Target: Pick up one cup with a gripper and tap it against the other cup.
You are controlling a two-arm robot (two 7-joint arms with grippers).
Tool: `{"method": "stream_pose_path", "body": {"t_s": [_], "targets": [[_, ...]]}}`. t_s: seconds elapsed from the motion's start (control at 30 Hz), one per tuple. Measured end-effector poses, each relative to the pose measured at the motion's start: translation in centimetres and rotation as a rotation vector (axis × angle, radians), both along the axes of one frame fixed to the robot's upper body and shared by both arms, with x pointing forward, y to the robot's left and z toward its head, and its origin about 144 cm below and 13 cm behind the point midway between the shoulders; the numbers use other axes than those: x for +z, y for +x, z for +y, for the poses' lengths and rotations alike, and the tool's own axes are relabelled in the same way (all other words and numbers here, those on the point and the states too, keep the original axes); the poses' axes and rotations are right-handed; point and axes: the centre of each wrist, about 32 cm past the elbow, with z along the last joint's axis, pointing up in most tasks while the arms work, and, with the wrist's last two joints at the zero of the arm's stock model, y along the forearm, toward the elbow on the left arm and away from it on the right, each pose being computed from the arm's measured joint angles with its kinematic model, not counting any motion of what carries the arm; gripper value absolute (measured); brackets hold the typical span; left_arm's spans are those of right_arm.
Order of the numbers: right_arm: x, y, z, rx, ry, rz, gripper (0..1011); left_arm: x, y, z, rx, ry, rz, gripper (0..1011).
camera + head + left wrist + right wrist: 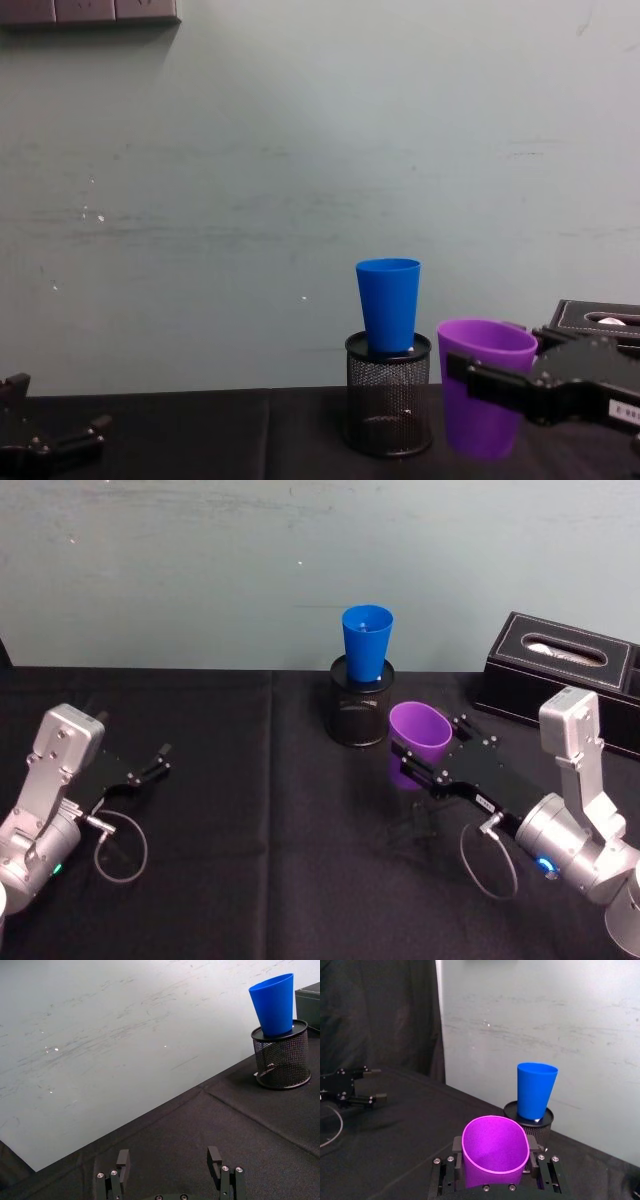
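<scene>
My right gripper (430,745) is shut on the purple cup (420,735), its jaws clamped on the cup's sides below the rim (494,1152). The cup stays upright and seems to hang just above the black cloth. The blue cup (367,640) stands upright on an upturned black mesh pen holder (360,715), behind and to the left of the purple cup (485,400). A small gap separates the two cups. My left gripper (150,765) rests open at the left of the table, its fingers (123,1157) spread with nothing between them.
A black leather tissue box (560,670) sits at the back right, behind my right arm. Black cloth (250,860) covers the table, and a pale wall rises right behind it. Open cloth lies between the two arms.
</scene>
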Motion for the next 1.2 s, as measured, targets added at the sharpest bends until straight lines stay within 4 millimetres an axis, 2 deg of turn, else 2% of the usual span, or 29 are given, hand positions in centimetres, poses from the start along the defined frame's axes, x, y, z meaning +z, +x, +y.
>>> {"method": "stream_pose_path", "body": {"t_s": [0.53,1.2], "targets": [[-2.0,-0.8,0.3,0.002,-0.015,0.047,738,0.0,0.0,0.0,0.000,0.000,0.000,1011],[-3.4,-1.3,0.1,-0.010,-0.029,0.062,738,0.0,0.0,0.0,0.000,0.000,0.000,1011]]}}
